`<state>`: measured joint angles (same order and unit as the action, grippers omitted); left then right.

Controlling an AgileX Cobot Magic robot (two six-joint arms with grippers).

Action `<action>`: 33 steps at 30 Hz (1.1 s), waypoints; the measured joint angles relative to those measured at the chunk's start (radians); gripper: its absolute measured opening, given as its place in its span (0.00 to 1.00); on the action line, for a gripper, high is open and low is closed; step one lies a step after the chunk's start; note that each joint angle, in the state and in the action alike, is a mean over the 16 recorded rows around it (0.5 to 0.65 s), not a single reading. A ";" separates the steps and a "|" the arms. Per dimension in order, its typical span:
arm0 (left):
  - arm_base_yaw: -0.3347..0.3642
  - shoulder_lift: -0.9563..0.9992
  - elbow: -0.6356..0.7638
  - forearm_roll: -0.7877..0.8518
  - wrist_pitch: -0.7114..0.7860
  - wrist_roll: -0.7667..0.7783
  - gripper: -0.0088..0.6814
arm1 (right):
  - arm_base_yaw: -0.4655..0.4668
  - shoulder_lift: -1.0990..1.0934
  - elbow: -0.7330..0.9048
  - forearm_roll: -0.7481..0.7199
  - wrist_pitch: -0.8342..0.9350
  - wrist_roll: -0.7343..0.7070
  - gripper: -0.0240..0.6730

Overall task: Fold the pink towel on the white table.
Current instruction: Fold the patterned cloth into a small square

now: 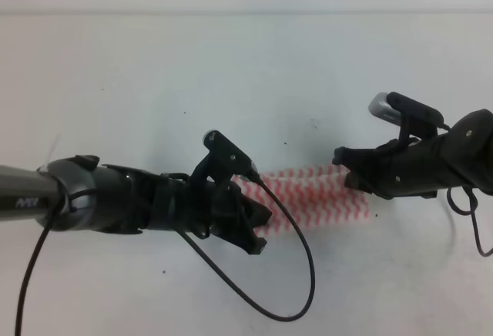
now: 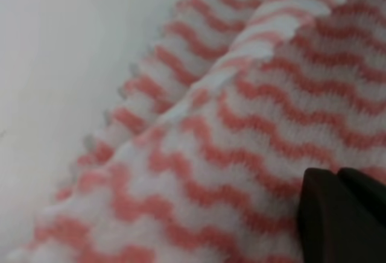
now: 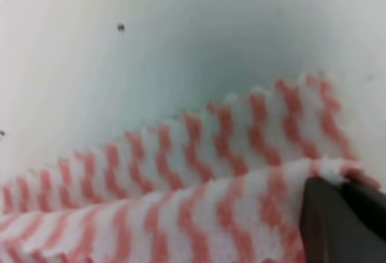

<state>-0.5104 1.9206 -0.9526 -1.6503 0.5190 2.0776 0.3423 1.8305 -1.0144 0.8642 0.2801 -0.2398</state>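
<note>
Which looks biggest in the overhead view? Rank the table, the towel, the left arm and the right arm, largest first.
1. Table, by far.
2. Left arm.
3. Right arm.
4. Towel, partly hidden by the arms.

The arms sit nearer the camera, so their lead over the towel is unsure.

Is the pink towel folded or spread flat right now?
Folded, at least partly: both wrist views show one layer of the pink towel lying over another.

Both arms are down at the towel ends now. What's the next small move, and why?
Probably open both grippers and lift them slightly in place. The pink towel shows two layers in both wrist views, and the right gripper seems to hold the upper one, offset from the lower. Whether the left gripper grips is unclear.
</note>
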 joint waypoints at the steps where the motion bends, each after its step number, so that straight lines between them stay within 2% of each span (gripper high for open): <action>1: 0.000 0.003 0.000 0.003 0.000 0.001 0.02 | 0.000 -0.001 -0.002 0.000 -0.002 0.000 0.01; 7: 0.000 0.011 -0.002 0.028 -0.003 0.005 0.02 | -0.001 -0.004 -0.016 0.004 -0.012 0.000 0.06; 18: 0.000 0.013 -0.005 0.036 -0.003 0.003 0.02 | -0.002 -0.010 -0.025 0.027 -0.082 0.001 0.29; 22: 0.000 0.013 -0.005 0.039 -0.004 0.001 0.02 | -0.001 -0.008 -0.030 0.036 -0.109 0.001 0.35; 26: 0.000 0.013 -0.004 0.041 -0.005 0.001 0.02 | -0.001 -0.007 -0.048 0.041 -0.109 -0.004 0.35; 33: 0.000 0.013 -0.003 0.044 -0.006 0.001 0.02 | -0.001 0.003 -0.099 0.037 -0.025 -0.026 0.26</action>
<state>-0.5102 1.9333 -0.9554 -1.6059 0.5132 2.0782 0.3418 1.8337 -1.1138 0.9013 0.2554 -0.2662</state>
